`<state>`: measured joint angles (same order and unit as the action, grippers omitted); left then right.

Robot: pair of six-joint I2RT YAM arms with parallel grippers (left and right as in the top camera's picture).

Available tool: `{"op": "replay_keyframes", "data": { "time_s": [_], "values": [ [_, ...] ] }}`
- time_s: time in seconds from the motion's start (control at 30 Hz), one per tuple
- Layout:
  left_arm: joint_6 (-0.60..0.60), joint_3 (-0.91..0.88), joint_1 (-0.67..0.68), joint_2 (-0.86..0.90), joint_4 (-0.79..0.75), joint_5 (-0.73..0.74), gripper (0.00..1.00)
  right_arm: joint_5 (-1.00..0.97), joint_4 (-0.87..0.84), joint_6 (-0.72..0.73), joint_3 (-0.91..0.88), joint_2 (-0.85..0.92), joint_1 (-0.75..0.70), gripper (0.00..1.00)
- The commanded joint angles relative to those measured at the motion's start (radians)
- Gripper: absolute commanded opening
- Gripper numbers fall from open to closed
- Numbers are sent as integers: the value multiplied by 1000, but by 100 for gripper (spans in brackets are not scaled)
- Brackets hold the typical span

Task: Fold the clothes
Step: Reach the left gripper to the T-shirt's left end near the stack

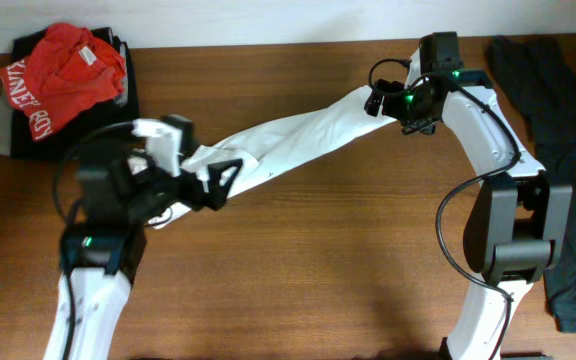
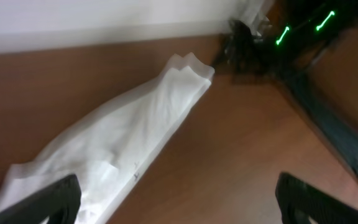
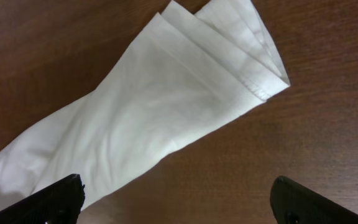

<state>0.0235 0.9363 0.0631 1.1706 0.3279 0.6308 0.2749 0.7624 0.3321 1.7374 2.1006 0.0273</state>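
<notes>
White short-sleeved cotton T-shirt (image 1: 298, 135): bunched into a long narrow strip, lying diag. on brown wooden bench (image 1: 318, 270), from near-left by the left arm up to far-right by the right arm. Visible side plain white. Far-right end folded in stacked layers w/ stitched hem, sharp in right wrist view. Soft creases along the length. Near-left end crumpled, partly hidden under the left arm in overhead view.

Left end effector (image 1: 218, 180): fingers spread wide, over the crumpled near-left end of the strip. Nothing pinched btw fingers in left wrist view. One dark finger (image 2: 48, 199) overlaps the cloth edge there; contact or not, cannot tell.

Right end effector (image 1: 380, 98): also spread wide, above the far-right hemmed end. In right wrist view the cloth lies flat on the bench below and btw the fingers, not gripped; bare wood under the right-hand finger (image 3: 316, 202).

Counts:
- 1 white T-shirt, mid-bench.
- 1 crumpled red shirt w/ white lettering (image 1: 63, 70), far-left corner, on top of 1 black folded garment (image 1: 128, 95).
- 1 long dark grey-black garment (image 1: 558, 150) along the right edge, well apart from the white strip.
- 2 arms, 2 end effectors, both wide apart and holding nothing.
</notes>
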Motion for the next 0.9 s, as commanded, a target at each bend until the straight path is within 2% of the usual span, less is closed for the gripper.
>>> {"op": "replay_keyframes", "data": {
  "time_s": [0.0,0.03,0.07,0.23,0.43,0.77,0.83,0.87],
  "values": [
    [-50,161,169,173,206,-368,100,2,0,-6,13,0,4,99],
    [-50,192,207,228,244,-471,100,2,0,-6,13,0,4,99],
    [-50,206,229,272,251,-512,100,2,0,-6,13,0,4,99],
    [-50,214,251,445,186,-544,100,2,0,-13,13,0,4,99],
    [-8,215,249,597,43,-784,100,2,-3,-13,13,0,4,99],
    [-8,215,251,718,-119,-789,100,1,-7,-13,13,0,4,98],
    [-8,215,251,728,-128,-789,89,2,-7,-13,13,0,4,99],
    [-9,215,251,728,-127,-789,74,2,-7,-13,13,0,4,99]
  ]
}}
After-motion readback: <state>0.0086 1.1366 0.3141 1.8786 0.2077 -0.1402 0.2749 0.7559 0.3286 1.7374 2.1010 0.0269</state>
